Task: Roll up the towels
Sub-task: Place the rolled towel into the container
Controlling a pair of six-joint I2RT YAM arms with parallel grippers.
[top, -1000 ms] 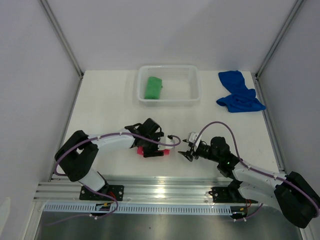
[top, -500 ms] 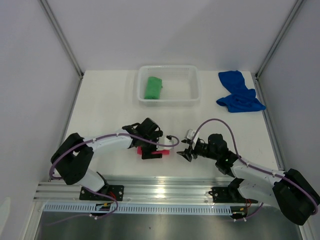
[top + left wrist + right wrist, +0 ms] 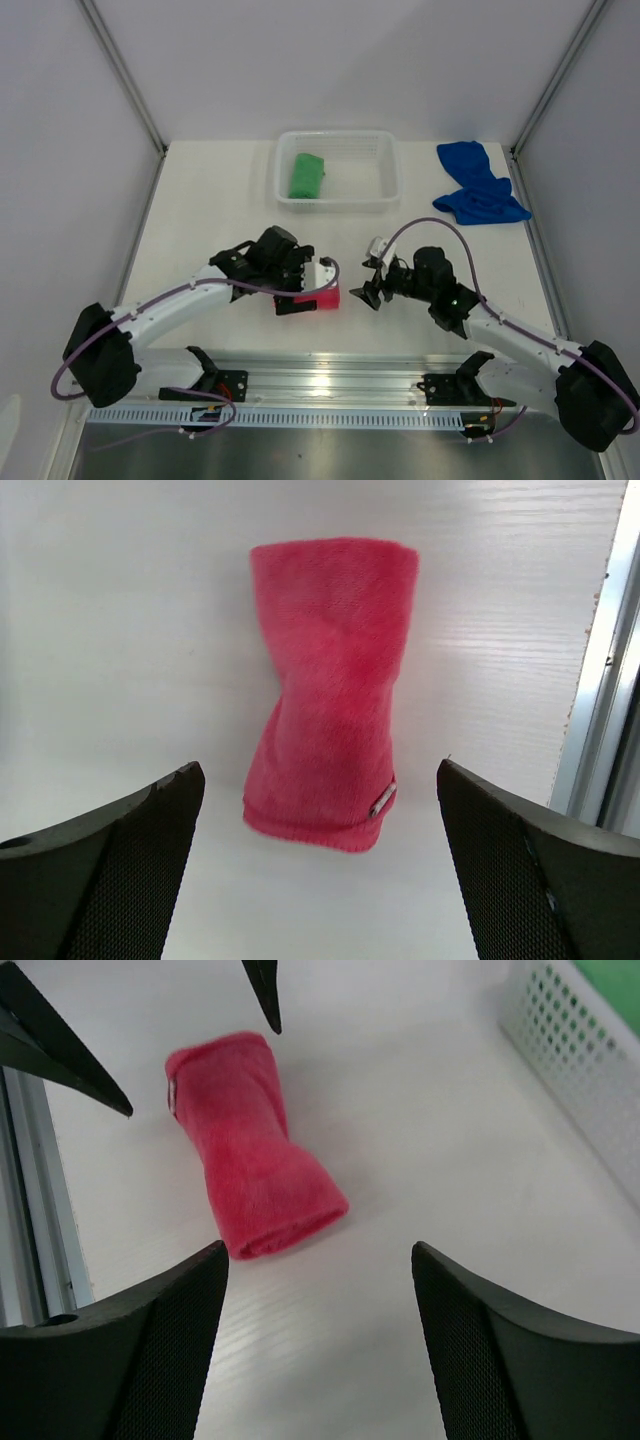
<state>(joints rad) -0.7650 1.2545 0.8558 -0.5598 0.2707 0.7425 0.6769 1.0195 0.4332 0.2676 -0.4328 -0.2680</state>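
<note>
Finds the left gripper [image 3: 320,766] left of centre over the worktop [image 3: 200,220], jaws spread very wide and gripping nothing. Places the green towel [image 3: 306,175] at the rear, a compact bundle lying in the left half of the white slotted basket [image 3: 390,172], apparently rolled and put away. Catches the pink-red towel [image 3: 325,690] near the front edge of the worktop, just beside the metal rail [image 3: 595,700], wound into a short fat roll, a little pinched at the waist, a small label at one end, touched by neither gripper. Sets the right gripper [image 3: 318,1252] just to the right of that roll, tilted towards it, jaws well apart and likewise empty. Shows the royal blue towel [image 3: 475,192], the largest of the three, at the right rear corner, well apart from both arms, in a crumpled, unrolled heap. Puts the job, on this evidence, past its midpoint: two towels seemingly rolled, one in the basket, one loose on the worktop and probably due to join it, the blue one not yet begun. Points to the slack waist of the pink-red roll as the one weak spot, liable to loosen if lifted carelessly.
</note>
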